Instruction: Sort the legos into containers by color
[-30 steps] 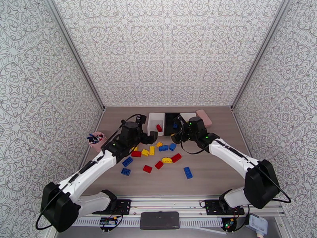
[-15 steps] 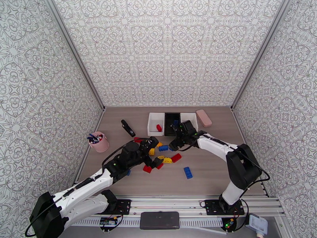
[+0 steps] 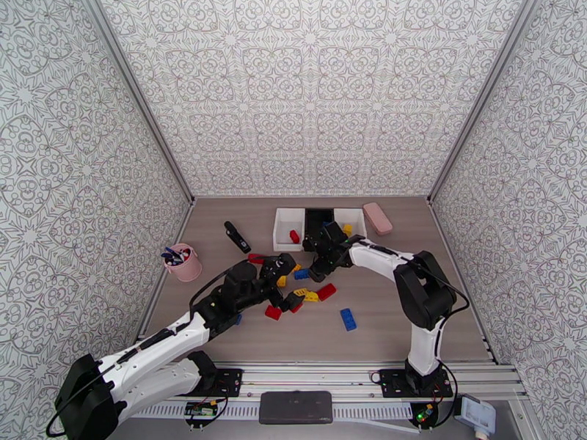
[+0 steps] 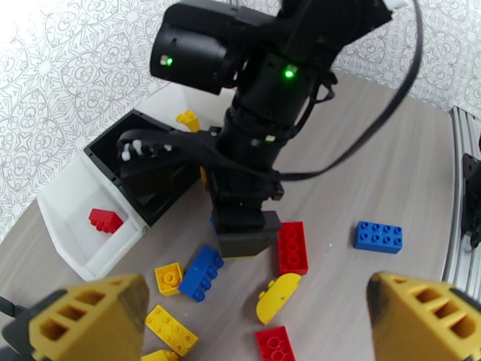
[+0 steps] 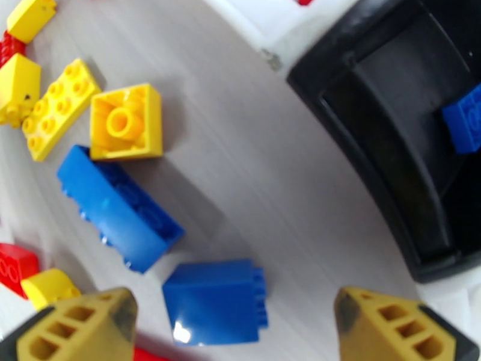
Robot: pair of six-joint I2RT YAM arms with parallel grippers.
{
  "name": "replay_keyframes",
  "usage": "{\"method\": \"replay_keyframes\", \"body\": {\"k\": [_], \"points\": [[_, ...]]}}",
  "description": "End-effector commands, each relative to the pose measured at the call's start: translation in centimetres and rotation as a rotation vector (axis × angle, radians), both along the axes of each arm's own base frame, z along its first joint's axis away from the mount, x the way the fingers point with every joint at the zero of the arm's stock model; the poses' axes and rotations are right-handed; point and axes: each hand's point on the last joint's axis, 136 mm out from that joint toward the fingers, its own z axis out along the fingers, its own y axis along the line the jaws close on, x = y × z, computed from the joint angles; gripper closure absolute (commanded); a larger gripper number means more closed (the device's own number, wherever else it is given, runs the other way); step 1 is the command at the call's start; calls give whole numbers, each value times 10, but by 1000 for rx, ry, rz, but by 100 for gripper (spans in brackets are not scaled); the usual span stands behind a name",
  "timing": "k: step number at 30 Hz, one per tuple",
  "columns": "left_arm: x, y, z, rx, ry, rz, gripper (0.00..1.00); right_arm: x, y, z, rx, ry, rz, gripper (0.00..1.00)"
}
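Overhead, the left hand (image 3: 287,279) and right hand (image 3: 316,273) hang over small studded plastic bricks (image 3: 326,291) strewn on the wood-grain worktop (image 3: 381,317), near the open rectangular trays (image 3: 279,230). Left wrist: the left hand (image 4: 255,314) is spread wide and empty. Right wrist: the right hand (image 5: 234,326) is wide, with a square blue brick (image 5: 216,302) lying between its fingers, beside the black plastic tray (image 5: 373,175).

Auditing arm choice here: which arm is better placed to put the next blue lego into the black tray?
Right. The right gripper, open, hovers over a blue lego near the black tray; the left gripper, also open, sits farther from that tray.
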Motion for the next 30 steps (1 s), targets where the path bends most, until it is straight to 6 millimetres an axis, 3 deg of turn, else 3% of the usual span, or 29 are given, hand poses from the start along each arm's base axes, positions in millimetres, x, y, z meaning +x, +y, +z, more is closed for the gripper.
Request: {"method": "replay_keyframes", "body": {"k": [1,8,12,20,23,30], "points": [[-5,-2,-5,7,-10,-26,0,-6,2,-4,-27,43,22,13],[-6,-2,-7,6,-10,-30,0,-8,1,-12,-55,86,23,21],[-8,-3,-8,4,-12,-43,0,-9,3,-12,-49,94,28,47],[-8,-3,-10,7,-5,-44,0,-10,2,-8,-52,93,31,61],[-8,-3,-11,7,-3,-42,0,-12,5,4,-15,76,32,61],[-7,0,-11,2,-6,-24,0,5,15,66,162,-101,-38,61]]}}
